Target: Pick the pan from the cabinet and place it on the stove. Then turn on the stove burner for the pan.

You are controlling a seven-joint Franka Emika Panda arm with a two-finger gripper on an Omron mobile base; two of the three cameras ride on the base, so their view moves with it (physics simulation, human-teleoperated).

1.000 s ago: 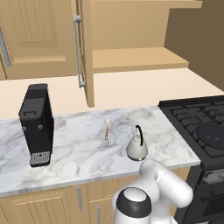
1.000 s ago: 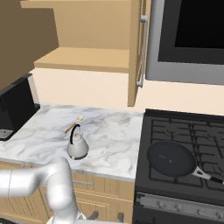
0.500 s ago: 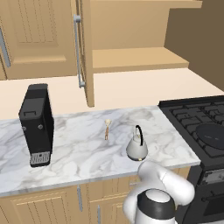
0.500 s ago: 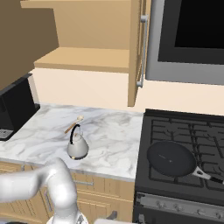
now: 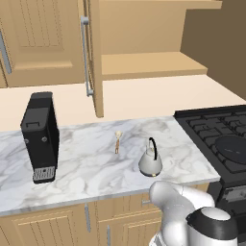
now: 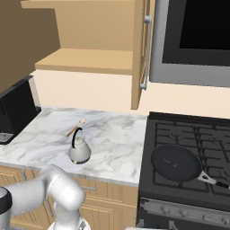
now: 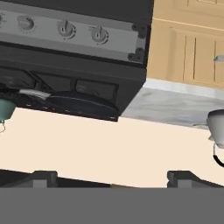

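The pincer (image 7: 111,180) showed two dark fingertips (image 7: 43,178) set wide apart at 6 o'clock of the inverted hand view, holding nothing. Beyond them hung the black gas stove (image 7: 74,57), its grey control panel carrying round knobs (image 7: 99,34). The shallow round black frying pan (image 6: 176,162) sat on the dark grates toward 4 o'clock in the right base view. A silver kettle with black loop handle (image 5: 150,161) stood on the marble bench (image 5: 86,168), with a black boxy coffee machine (image 5: 41,136) at 9 o'clock. The light tan wooden wall cabinet (image 5: 144,65) stood open at 12 o'clock.
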